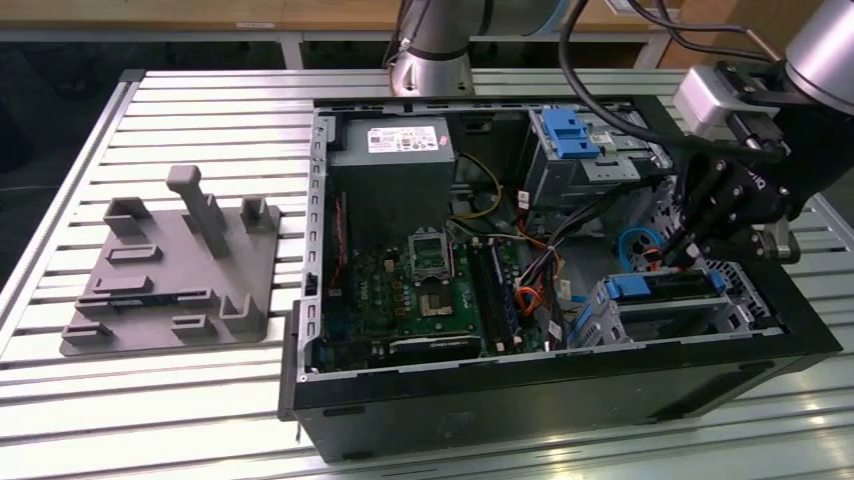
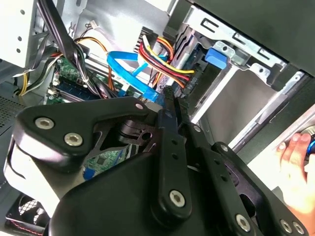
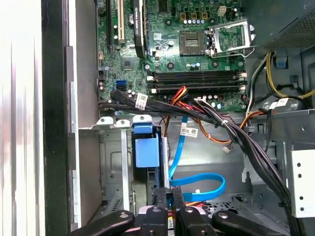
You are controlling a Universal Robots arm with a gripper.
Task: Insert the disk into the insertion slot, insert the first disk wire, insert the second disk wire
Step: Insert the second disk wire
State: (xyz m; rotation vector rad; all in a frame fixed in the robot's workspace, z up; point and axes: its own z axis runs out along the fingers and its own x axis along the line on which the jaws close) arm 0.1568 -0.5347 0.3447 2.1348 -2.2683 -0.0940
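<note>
The disk [image 1: 663,288] sits in the insertion slot [image 1: 667,310] at the case's corner on the exterior view's right. The gripper [image 3: 170,194] has its fingers pressed together, seemingly on a plug by the blue cable [image 3: 197,184]. That cable looks limp and light; hold the stiff connector

bright even light, blown-out glare on slatted table [image 1: 160,400], dim case interior [image 1: 400,200]
</note>
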